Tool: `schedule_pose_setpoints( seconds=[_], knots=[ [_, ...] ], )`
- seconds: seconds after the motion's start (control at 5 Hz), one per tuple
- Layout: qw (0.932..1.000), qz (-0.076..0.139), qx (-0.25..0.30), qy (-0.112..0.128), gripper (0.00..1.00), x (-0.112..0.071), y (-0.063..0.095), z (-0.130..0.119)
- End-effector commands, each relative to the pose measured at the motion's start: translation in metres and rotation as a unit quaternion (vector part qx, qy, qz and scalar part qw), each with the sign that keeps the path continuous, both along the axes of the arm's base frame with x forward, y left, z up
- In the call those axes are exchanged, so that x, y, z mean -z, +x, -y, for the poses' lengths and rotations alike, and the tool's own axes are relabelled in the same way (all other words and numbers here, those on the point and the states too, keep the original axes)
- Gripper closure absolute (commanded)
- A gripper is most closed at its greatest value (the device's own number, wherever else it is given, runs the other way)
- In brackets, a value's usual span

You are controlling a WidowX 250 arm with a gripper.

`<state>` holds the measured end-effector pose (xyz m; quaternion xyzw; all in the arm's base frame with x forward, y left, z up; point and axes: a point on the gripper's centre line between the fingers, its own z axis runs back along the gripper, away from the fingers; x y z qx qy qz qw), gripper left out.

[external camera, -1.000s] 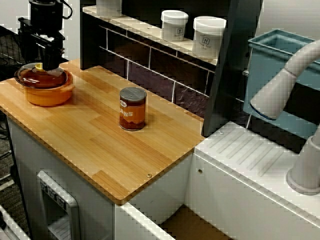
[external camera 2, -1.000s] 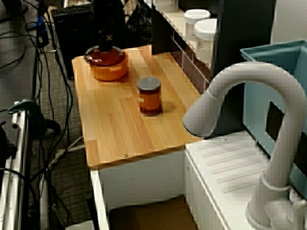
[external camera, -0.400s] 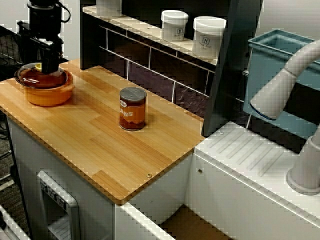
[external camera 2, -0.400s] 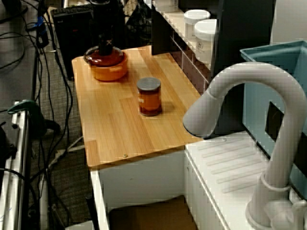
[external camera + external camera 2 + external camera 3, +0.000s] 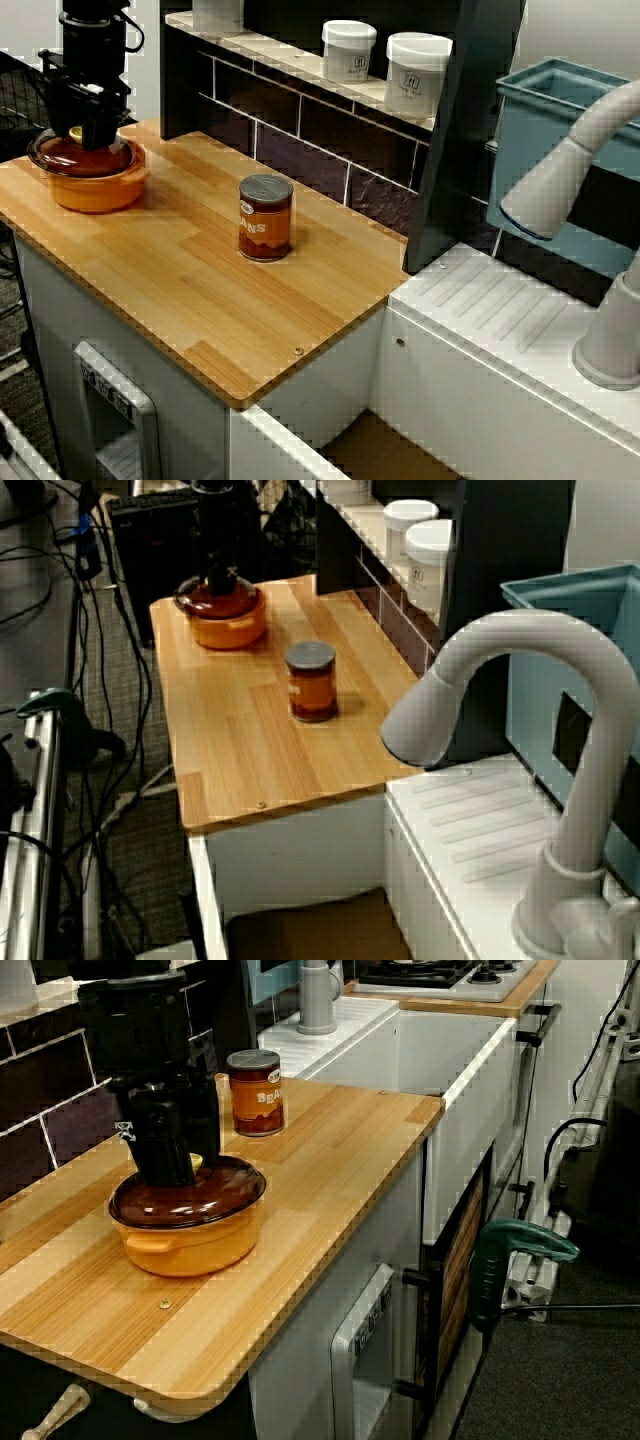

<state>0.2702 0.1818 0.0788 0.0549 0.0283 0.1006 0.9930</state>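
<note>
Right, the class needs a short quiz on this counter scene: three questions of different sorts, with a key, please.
1. True or false: the can stands on the wooden counter, apart from the orange pot.
2. The pincer is right over which thing? A the pot's brown lid; B the can; C the tap.
3. How many white jars stand on the shelf?
Key: 1 true; 2 A; 3 three.
</note>
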Motion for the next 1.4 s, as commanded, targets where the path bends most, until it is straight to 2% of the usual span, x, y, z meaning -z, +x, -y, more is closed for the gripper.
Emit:
schedule_pose_setpoints(
  seconds=[0.0,0.2,0.6,1.0,1.2],
  knots=[
    [1.0,0.003,-0.004,0.0,1.0,-0.009,-0.002,-0.008],
    [0.9999,0.005,-0.001,-0.015,1.0,-0.027,-0.003,-0.004],
    [0.9994,0.026,0.003,-0.023,1.0,-0.063,-0.011,0.006],
    [0.9979,0.031,0.042,-0.038,1.0,-0.069,-0.02,0.039],
    [0.997,0.039,0.062,-0.024,1.0,-0.067,-0.022,0.065]
  ],
)
